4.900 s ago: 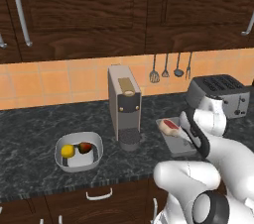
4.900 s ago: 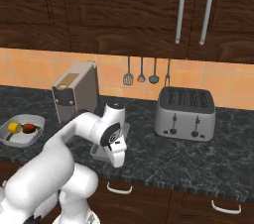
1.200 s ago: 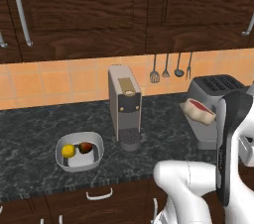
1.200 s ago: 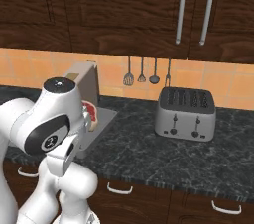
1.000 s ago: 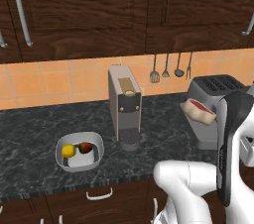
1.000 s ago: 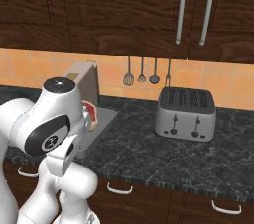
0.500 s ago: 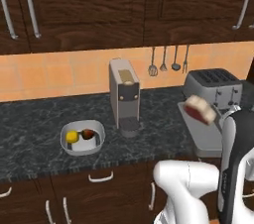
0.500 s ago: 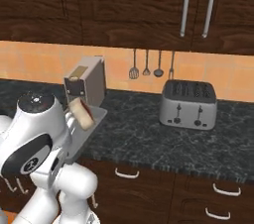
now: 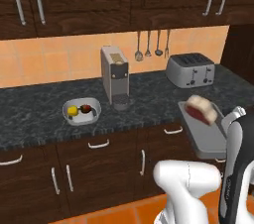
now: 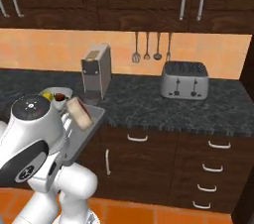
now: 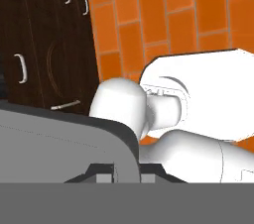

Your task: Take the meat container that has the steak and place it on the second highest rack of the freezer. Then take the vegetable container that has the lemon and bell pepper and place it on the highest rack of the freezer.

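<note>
Jaws pinched tight on the rim of the meat container (image 9: 206, 136), lower right, held tilted with the steak (image 9: 199, 110) still aboard for the freezer.

a grey coffee machine (image 9: 115, 77) stands on the dark speckled counter (image 9: 39, 106), a silver toaster (image 9: 190, 69) further along, utensils (image 9: 151, 44) hanging between them.

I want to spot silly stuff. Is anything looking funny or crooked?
Yes. The grey tray is off the counter, held up in the air by the robot's hand and tilted, and the steak sits at its high end.
</note>
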Robot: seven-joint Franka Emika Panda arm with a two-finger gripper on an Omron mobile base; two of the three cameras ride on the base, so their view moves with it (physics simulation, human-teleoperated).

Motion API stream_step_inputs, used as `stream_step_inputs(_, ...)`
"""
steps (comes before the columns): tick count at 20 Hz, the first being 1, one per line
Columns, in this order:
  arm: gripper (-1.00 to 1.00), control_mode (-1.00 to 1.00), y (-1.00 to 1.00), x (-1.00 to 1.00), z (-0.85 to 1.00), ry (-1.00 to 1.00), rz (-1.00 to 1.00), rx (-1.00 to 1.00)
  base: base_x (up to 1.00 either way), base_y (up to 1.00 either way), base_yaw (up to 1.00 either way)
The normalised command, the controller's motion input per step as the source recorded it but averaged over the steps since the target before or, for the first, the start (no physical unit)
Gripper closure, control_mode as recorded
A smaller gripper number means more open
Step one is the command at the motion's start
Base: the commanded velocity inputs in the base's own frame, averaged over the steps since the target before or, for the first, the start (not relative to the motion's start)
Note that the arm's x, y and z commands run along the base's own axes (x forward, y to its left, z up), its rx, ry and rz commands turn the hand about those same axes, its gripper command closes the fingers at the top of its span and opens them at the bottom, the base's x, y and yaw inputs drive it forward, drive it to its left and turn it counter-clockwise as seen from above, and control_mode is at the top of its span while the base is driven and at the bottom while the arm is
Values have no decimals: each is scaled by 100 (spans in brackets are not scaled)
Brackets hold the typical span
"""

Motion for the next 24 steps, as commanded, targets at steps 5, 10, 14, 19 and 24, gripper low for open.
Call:
stream_step_inputs(5,100,100,0,0,0,0,0,0,-68,7,-43)
stream_step_inputs(10,100,100,0,0,0,0,0,0,-57,27,-74)
stream_step_inputs(14,100,100,0,0,0,0,0,0,-16,11,-94)
stream_step_inputs(19,100,100,0,0,0,0,0,0,0,0,-100)
stream_step_inputs(24,100,100,0,0,0,0,0,0,1,0,-97)
